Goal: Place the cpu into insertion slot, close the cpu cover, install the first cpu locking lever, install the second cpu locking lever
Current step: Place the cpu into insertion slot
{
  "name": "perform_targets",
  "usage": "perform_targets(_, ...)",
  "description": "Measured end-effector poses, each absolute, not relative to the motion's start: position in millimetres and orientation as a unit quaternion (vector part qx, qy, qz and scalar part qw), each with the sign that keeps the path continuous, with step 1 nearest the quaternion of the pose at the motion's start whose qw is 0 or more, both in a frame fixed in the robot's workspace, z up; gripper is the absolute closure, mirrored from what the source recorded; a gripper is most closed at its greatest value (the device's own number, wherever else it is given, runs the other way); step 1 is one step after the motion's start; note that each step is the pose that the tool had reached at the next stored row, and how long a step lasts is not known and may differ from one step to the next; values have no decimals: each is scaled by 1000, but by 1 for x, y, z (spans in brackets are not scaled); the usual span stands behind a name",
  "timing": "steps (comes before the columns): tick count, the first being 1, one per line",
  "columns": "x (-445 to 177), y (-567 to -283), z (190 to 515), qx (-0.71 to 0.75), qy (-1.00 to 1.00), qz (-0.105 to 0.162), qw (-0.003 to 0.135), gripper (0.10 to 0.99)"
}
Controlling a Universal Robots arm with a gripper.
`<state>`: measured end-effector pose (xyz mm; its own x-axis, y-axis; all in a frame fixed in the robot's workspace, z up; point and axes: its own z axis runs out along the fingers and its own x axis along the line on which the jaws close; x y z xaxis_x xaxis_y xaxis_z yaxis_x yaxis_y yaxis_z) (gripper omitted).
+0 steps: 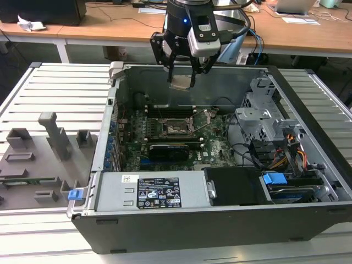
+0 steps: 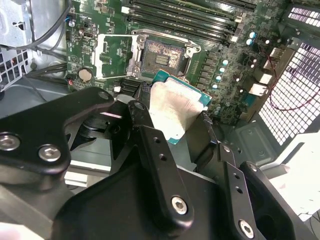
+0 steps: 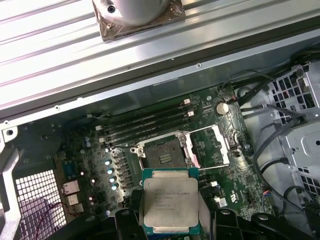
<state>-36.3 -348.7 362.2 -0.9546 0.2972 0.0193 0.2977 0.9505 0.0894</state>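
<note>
Silver-grey, the cpu sits pinched between the black fingers of the gripper, which are closed onto its opposite edges. It is held in the air above the green board, not touching it. In the first wrist view the insertion slot lies bare near the chip, with the cpu cover flipped open beside the slot. The exterior view shows the gripper above the open computer case

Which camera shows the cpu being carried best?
First wrist view: the cpu faces it squarely, nearly whole. Second wrist view shows it tilted, partly behind the tool; exterior view shows it small.
</note>
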Motion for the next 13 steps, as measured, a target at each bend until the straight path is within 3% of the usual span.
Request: perform_targets(13, -36, -349, 362, -211, -976, -46, 0, 557)
